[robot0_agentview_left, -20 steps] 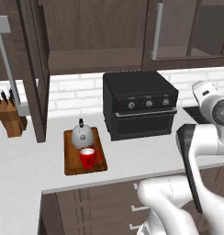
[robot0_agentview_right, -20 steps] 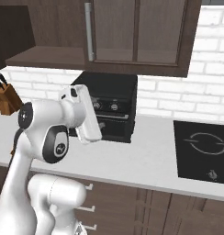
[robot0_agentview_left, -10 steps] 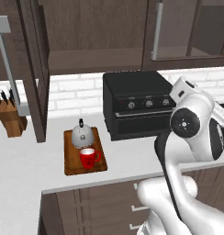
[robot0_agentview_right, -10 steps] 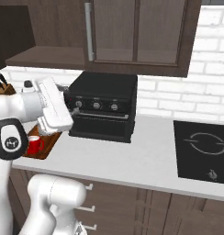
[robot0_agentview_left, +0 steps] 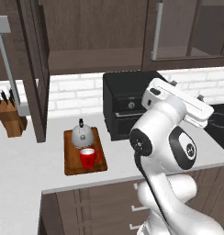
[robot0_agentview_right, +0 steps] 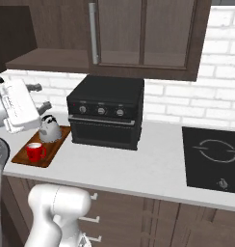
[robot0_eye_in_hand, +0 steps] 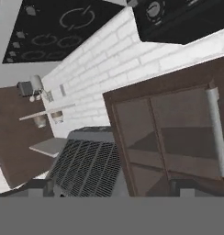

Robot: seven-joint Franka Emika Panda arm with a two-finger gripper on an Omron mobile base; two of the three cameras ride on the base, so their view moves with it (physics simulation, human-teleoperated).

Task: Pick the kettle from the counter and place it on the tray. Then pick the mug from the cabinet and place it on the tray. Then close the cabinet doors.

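Kettle (robot0_agentview_left: 81,136) and mug (robot0_agentview_left: 88,158) sit on tray (robot0_agentview_left: 70,166); open left cabinet door (robot0_agentview_left: 35,69) lies far left of the empty, wide-open gripper (robot0_agentview_right: 40,98), its handle (robot0_agentview_left: 13,69) vertical.

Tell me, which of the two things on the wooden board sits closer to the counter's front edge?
The red mug. It stands at the tray's front end, while the silver kettle sits behind it, nearer the wall.

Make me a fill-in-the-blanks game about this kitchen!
1. The red mug stands on the wooden ____.
2. Behind the mug on the tray sits the silver ____.
3. Left of the tray, the knife block stands on the ____.
4. The black oven stands to the ____ of the tray.

Missing words: tray; kettle; counter; right
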